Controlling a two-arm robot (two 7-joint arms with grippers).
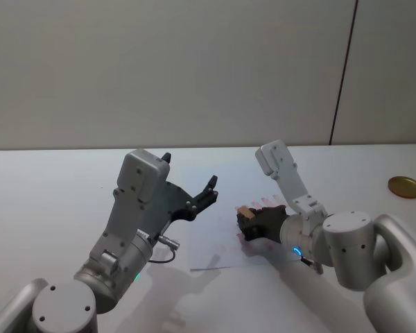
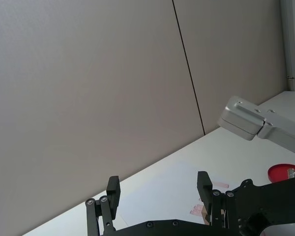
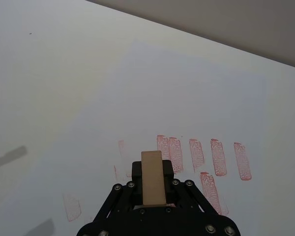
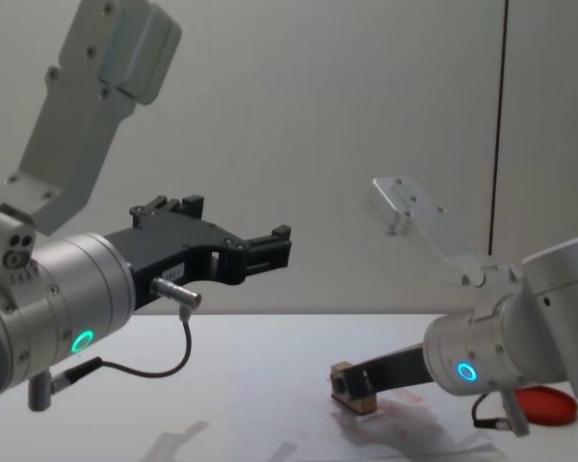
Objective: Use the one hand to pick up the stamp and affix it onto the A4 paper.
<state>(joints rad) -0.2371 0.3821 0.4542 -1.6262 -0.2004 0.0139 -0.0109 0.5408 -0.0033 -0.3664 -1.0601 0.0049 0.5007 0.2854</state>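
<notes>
**Item 1: right hand** (image 1: 248, 220). Black, two-fingered, on a silver wrist with a blue-green light ring. It reaches low over the sheet and its fingers are closed on the stamp, one at each side.

**Item 2: the stamp** (image 3: 152, 178). A small, light tan wooden block with plain sides, standing between the fingers. The chest view shows a reddish tint at its lower end. That end is at the sheet or just above it; whether they touch cannot be told.

**Item 3: the A4 paper** (image 3: 187, 98). A white sheet lying flat on the counter (image 1: 55, 194). A row of red imprints (image 3: 201, 152) runs just beyond the stamp, with fainter ones to the left.

**Item 4: ink pad** (image 4: 539, 404). A flat red disc on the counter beside the right wrist, off the sheet.

**Item 5: left hand** (image 2: 158, 184). Raised well above the counter on the left, fingers spread wide and holding nothing, apparently idle.

**Handling note (judgement).** The step in hand looks like the pressing.
- Aim for bare white paper, not an existing imprint.
- Keep the block upright so the whole face meets the sheet at once.
- Press straight down without sliding, since any sideways drag would likely smear the mark or shift the loose paper.
- Lift off vertically with the grip kept firm.
</notes>
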